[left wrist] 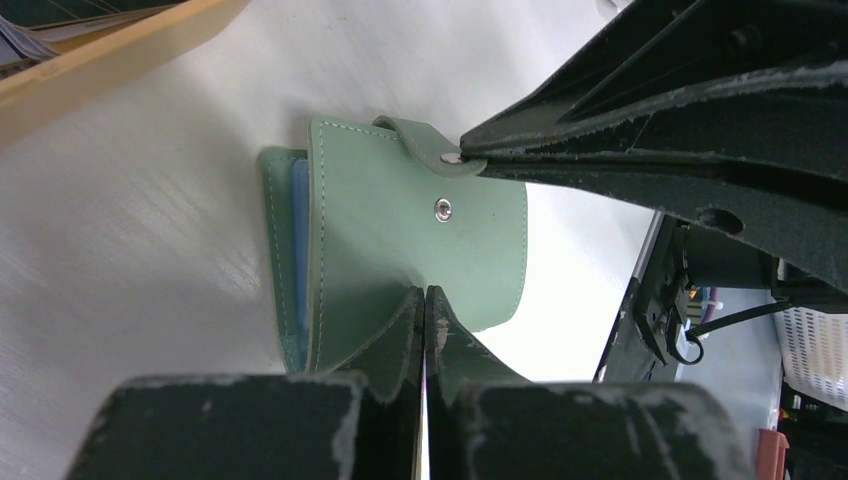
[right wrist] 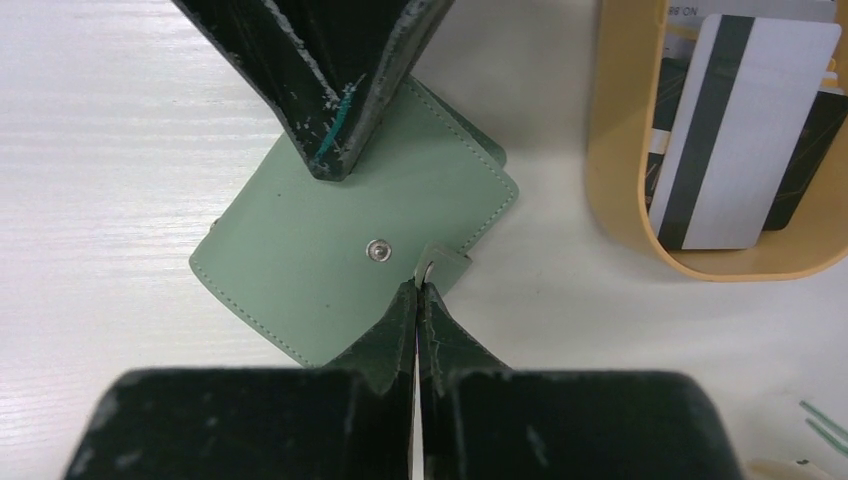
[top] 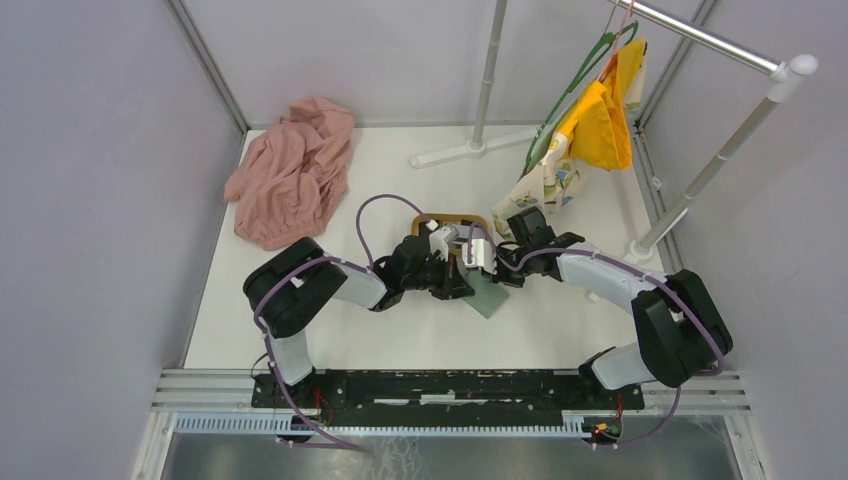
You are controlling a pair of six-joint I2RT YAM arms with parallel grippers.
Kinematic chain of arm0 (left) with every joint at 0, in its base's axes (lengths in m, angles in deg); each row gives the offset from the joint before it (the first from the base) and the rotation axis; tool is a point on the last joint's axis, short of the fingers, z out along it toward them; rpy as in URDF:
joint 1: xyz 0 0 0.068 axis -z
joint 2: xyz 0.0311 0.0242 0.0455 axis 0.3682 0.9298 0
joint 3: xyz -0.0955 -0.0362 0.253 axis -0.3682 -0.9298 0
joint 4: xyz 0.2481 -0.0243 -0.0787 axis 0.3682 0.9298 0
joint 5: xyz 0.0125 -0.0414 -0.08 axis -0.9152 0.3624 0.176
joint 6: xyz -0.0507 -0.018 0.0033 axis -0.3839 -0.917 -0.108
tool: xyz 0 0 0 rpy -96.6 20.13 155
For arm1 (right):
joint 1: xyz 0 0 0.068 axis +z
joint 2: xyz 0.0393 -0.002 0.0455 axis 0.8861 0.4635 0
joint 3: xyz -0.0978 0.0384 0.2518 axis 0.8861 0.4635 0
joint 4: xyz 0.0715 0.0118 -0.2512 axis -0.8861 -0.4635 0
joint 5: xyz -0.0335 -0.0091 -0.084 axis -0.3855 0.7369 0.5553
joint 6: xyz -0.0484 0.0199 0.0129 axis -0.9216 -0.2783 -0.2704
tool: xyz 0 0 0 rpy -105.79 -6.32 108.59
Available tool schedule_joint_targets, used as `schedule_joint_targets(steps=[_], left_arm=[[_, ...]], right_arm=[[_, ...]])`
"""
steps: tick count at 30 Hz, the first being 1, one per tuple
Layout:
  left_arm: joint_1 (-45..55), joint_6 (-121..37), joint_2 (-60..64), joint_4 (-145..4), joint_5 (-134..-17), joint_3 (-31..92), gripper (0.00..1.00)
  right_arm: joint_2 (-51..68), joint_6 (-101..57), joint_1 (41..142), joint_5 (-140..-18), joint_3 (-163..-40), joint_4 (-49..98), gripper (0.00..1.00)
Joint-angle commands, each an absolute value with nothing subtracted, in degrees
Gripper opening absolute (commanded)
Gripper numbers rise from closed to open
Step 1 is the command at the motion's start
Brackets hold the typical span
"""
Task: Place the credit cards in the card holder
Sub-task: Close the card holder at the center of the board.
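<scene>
The grey-green card holder lies folded shut on the white table, also seen in the overhead view. My left gripper is shut, its tips pressing down on the outer cover. My right gripper is shut on the little closing tab, which is lifted off its snap stud. The credit cards, one grey-white with a dark stripe and others black, lie in the light-wood tray just beside the holder.
A crumpled pink cloth lies at the back left. A metal clothes rack with a yellow garment stands at the back right, its foot on the table. The tray sits right behind both grippers.
</scene>
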State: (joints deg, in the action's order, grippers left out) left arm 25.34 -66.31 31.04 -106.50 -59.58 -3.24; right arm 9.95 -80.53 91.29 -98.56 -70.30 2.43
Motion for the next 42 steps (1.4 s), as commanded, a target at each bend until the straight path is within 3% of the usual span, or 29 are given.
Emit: schedule_joint_targets(steps=[1,42], left_arm=[[25.4,-68.5,32.0,-108.4,-58.8,-1.8,0.02],[26.4,-68.9,33.3,-107.6,-58.6,0.2,0.02]], right_arm=[[7.5,-81.7,92.4,-100.6,-68.9,2.6,0.00],[1.7,-85.8,102.3,-84.9,-61.8,6.9,0.00]])
